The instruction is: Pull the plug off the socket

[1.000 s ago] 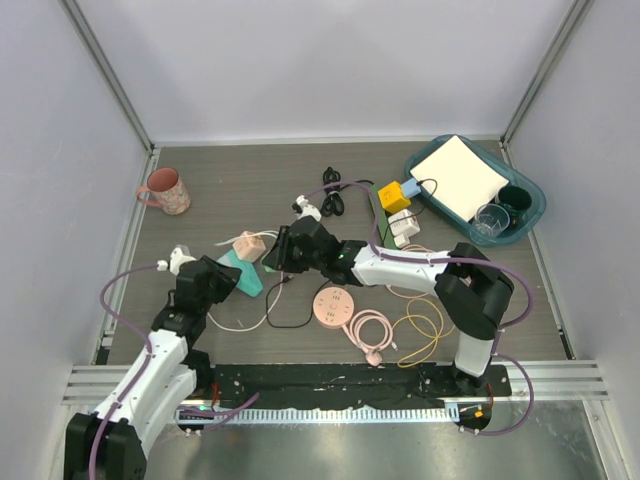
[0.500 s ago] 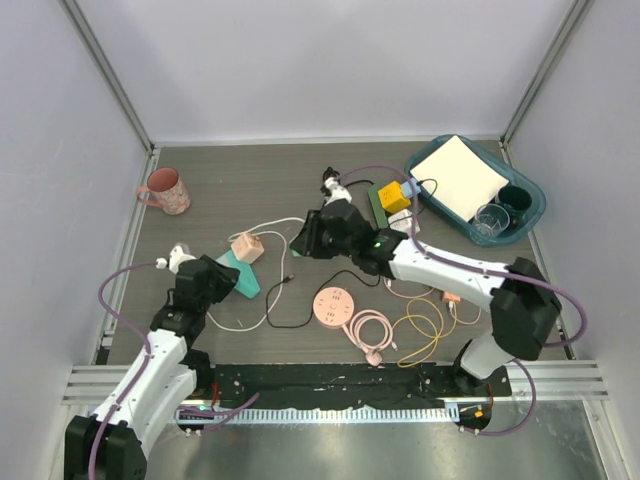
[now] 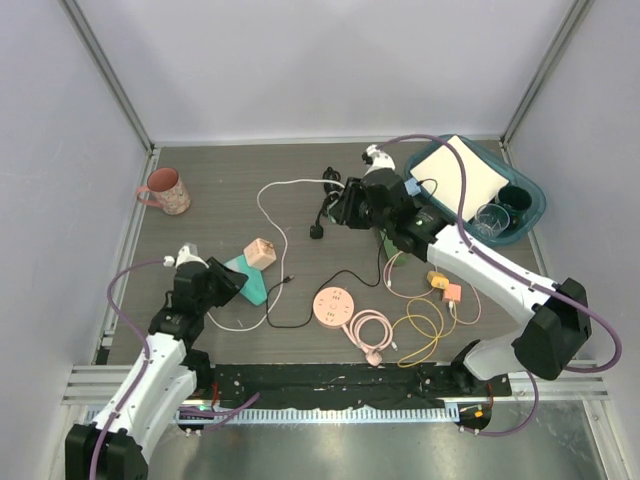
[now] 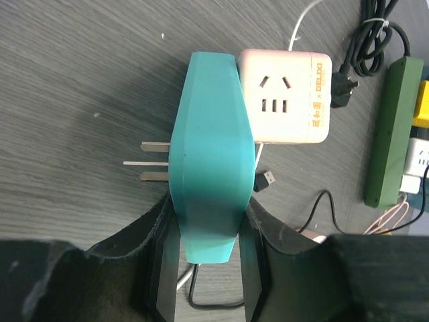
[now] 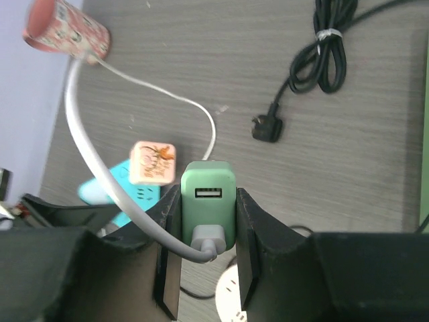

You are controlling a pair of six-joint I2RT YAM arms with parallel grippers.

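A teal socket adapter (image 4: 209,154) with three metal prongs (image 4: 151,163) is held just above the table, and my left gripper (image 4: 209,225) is shut on its near end; it also shows in the top view (image 3: 248,280). A pink cube socket (image 4: 285,96) rests against it. My right gripper (image 5: 208,215) is shut on a green USB plug (image 5: 208,194) with a white cable (image 5: 87,134). It holds the plug in the air, clear of the teal socket (image 5: 107,188) and the cube (image 5: 153,162). In the top view the right gripper (image 3: 348,207) is at the back middle.
A pink mug (image 3: 166,190) stands at the left. A teal tray (image 3: 528,215) with a white pad and cups is at the back right. A black bundled cord (image 3: 330,195), a round pink power strip (image 3: 333,305), coiled pink and yellow cables (image 3: 400,328) and small adapters (image 3: 445,287) lie mid-table.
My right gripper pulled the green plug with its white cable away from the teal socket, moving up and to the back right. The pink cube shifted slightly. My left gripper held the teal socket.
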